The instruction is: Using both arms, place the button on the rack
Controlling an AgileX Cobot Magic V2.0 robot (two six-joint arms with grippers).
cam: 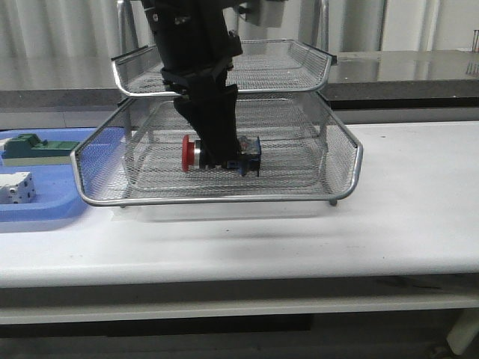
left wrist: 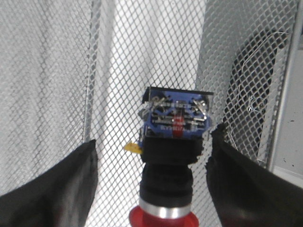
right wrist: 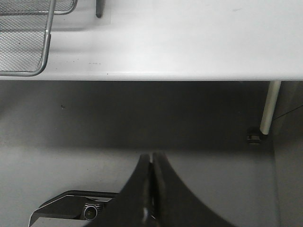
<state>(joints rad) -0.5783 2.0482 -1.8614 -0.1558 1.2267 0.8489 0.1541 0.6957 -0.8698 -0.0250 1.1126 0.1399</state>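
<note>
The button (cam: 188,152) lies on its side on the mesh of the rack's (cam: 224,199) pulled-out tray, red head to the left and blue rear block to the right. My left gripper (cam: 221,153) reaches down into that tray from above, and its black body hides the button's middle. In the left wrist view the button (left wrist: 174,142) lies between my open left gripper's (left wrist: 154,137) fingers (left wrist: 71,184), with a gap on each side. My right gripper (right wrist: 152,157) is shut and empty, off the table's edge above the floor. It does not show in the front view.
A blue plastic tray (cam: 45,206) at the left holds a green block (cam: 37,147) and a white block (cam: 16,187). The rack's upper tray (cam: 299,82) overhangs the rear. The right wrist view shows a rack corner (right wrist: 28,42), the table's edge (right wrist: 189,61) and a table leg (right wrist: 270,106).
</note>
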